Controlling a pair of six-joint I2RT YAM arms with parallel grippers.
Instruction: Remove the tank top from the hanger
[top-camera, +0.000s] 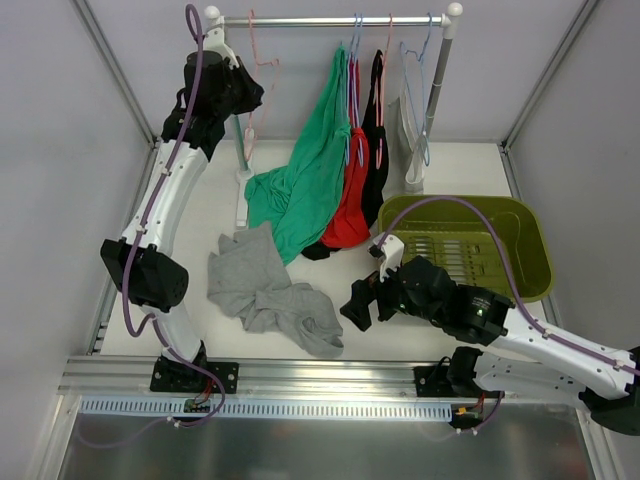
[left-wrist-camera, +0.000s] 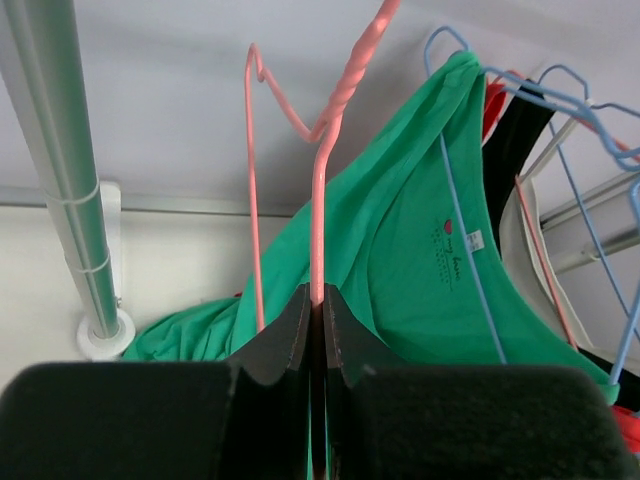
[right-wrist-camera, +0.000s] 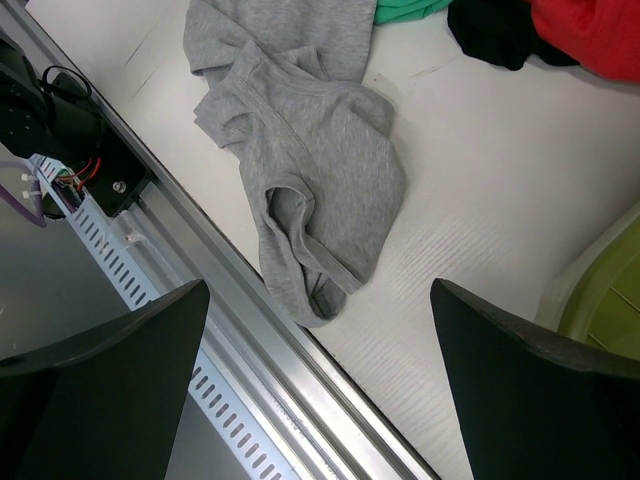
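A grey tank top (top-camera: 268, 290) lies crumpled on the table, off any hanger; it also shows in the right wrist view (right-wrist-camera: 310, 170). A bare pink wire hanger (top-camera: 262, 68) hangs at the left end of the rail. My left gripper (top-camera: 243, 98) is raised to it and is shut on the hanger's pink wire (left-wrist-camera: 318, 240). My right gripper (top-camera: 362, 302) is open and empty, just right of the grey top and above the table's front edge (right-wrist-camera: 320, 290).
Green (top-camera: 310, 170), red (top-camera: 347, 215) and black (top-camera: 375, 160) garments hang on the rail (top-camera: 340, 20); the green one fills the left wrist view (left-wrist-camera: 420, 260). A pale grey garment hangs on a blue hanger at the right. An olive basket (top-camera: 530, 250) stands at the right. The rack's pole (left-wrist-camera: 60, 170) is left of my left gripper.
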